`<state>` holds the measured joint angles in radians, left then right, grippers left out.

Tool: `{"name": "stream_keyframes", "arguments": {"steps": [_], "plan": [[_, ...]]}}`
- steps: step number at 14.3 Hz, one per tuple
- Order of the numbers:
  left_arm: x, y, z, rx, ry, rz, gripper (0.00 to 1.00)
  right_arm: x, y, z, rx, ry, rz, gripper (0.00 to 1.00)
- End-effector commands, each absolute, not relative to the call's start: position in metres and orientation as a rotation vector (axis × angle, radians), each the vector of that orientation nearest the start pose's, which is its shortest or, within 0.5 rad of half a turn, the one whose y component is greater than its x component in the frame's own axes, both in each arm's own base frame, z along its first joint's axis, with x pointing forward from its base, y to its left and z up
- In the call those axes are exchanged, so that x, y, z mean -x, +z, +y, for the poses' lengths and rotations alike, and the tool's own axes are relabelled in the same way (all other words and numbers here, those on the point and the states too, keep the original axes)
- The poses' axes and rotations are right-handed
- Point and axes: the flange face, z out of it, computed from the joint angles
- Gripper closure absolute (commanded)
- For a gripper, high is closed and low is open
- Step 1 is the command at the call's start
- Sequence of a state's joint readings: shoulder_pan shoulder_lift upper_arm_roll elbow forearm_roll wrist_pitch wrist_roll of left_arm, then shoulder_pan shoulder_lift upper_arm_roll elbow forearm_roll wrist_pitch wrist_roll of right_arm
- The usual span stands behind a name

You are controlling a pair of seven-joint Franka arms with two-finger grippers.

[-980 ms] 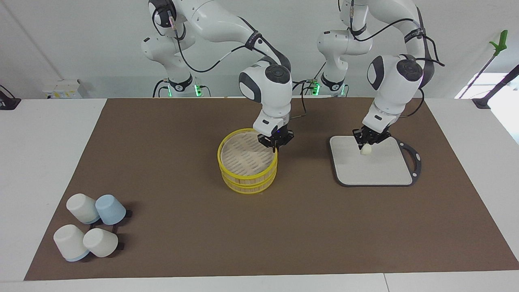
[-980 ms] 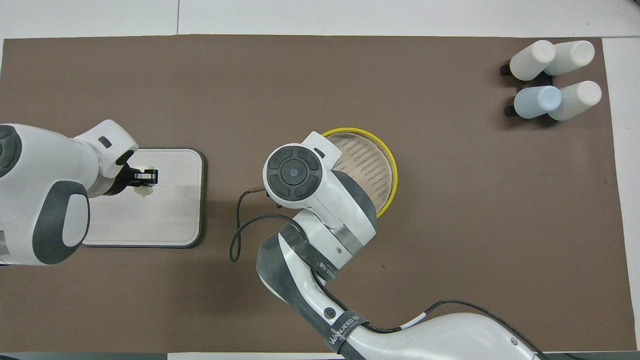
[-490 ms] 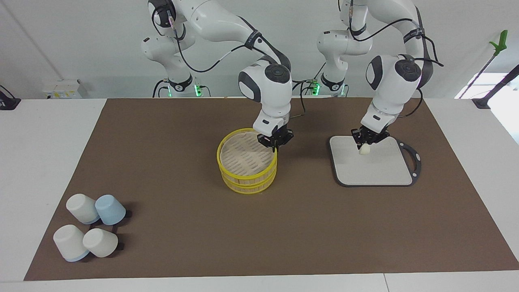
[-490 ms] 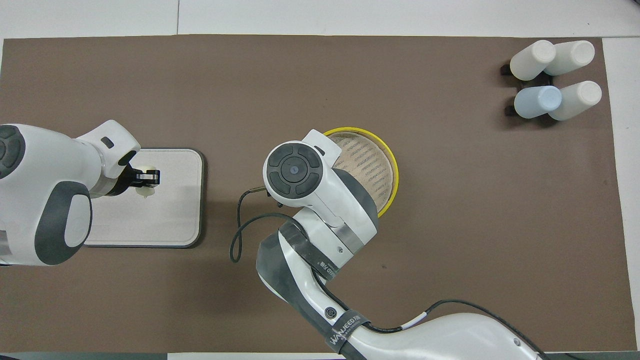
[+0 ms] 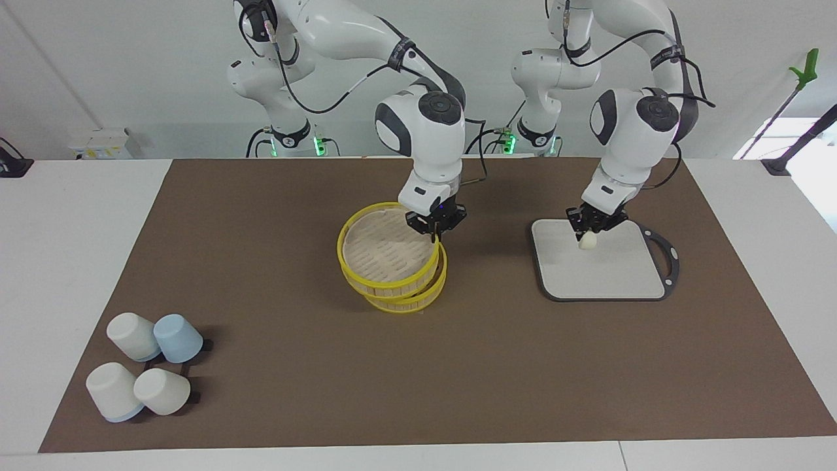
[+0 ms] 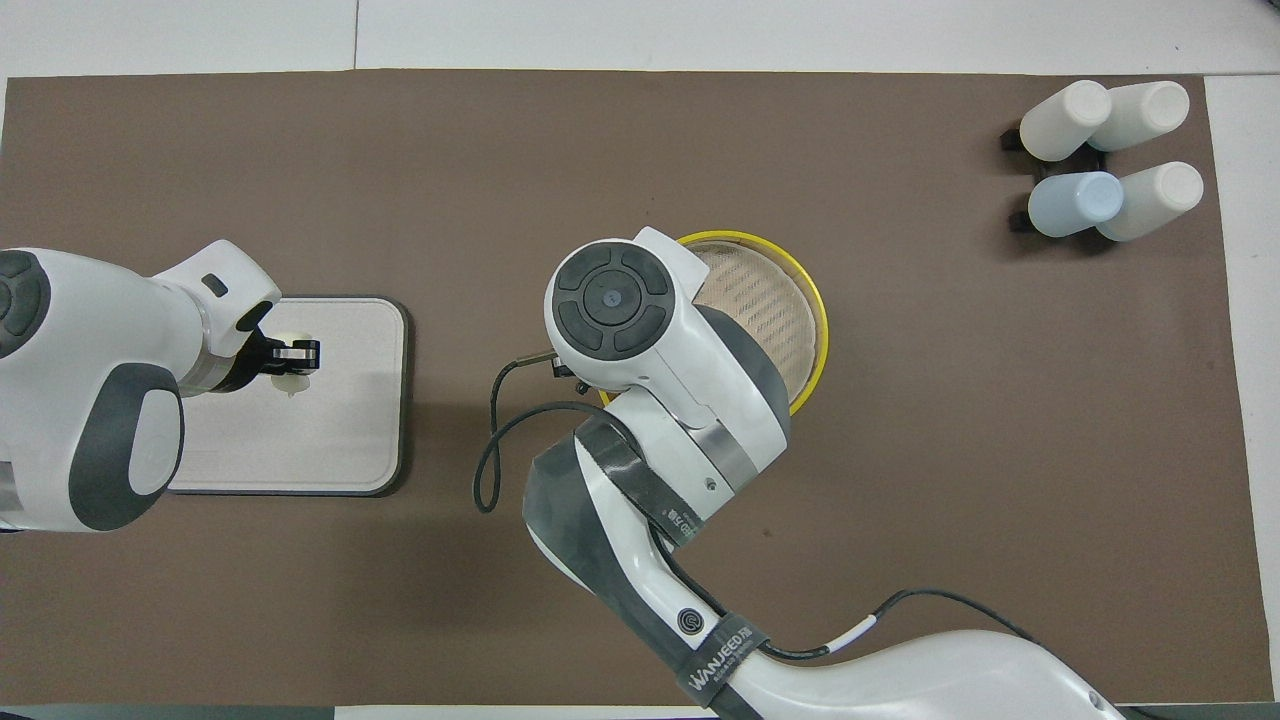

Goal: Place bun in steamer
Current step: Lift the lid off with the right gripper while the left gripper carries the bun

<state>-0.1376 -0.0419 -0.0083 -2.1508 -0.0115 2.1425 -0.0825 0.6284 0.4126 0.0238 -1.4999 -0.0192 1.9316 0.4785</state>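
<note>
With the right gripper pinching the rim of the steamer's lid and holding it tilted off the steamer, the left gripper holds the bun above the grey board, which next needs carrying over the opened basket.

bare mat between steamer and board — cups well apart

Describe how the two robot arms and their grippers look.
Both arms are glossy white with rounded dark grey joint caps and black cables clipped along the links. The right arm wears a dark strap with white lettering near its elbow. The right gripper and left gripper are small, black and two-fingered. Green lights glow at the bases.
</note>
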Motion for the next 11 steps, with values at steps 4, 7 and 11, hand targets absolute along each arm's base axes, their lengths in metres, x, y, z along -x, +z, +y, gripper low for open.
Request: {"name": "stream_keyframes", "arguments": {"steps": [4,7,11], "plan": [[-0.515,0.439,-0.134,3.157,-0.033,-0.016,0.82,-0.572,0.506,0.328,3.135,0.018,-0.298,1.00],[-0.499,0.441,-0.190,3.159,-0.061,-0.116,0.82,-0.583,0.523,0.280,3.143,0.033,-0.272,1.00],[-0.486,0.465,-0.261,3.193,-0.117,-0.247,0.82,-0.588,0.527,0.245,3.148,0.047,-0.254,1.00]]}}
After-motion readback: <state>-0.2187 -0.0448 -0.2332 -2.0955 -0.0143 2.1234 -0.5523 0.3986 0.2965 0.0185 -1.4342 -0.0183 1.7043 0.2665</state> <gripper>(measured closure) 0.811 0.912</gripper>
